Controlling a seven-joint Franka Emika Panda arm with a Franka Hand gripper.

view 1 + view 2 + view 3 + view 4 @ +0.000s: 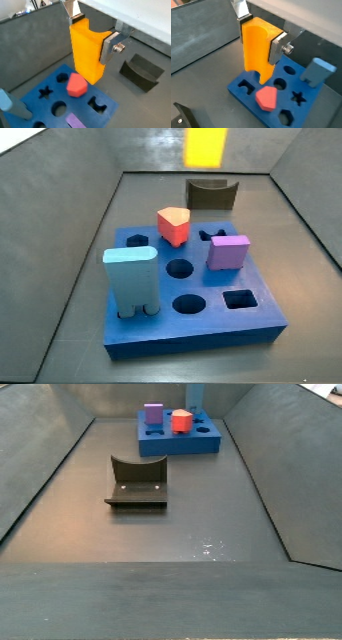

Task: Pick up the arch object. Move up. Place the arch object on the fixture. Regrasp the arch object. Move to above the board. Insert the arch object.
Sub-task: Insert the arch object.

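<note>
1. Gripping the arch object [85, 50] between flat silver fingers [110, 47], the gripper [261, 30] hangs in the air with the yellow-orange block pointing down, as both wrist views show.
2. Clamped on its upper part, the block's lower end hovers above the board [244, 85], clear of its top; its notch is visible in the second wrist view.
3. Judged by its looks, the piece is rigid, light and smooth-sided, so a firm pinch across the flat faces near the top suits it, leaving the lower end free to enter a hole.
4. On the blue board stand a red block [173, 225], a purple block [229, 252] and a light-blue arch block [132, 281].
5. Beyond the board, the fixture [211, 194] sits empty on the floor.
</note>
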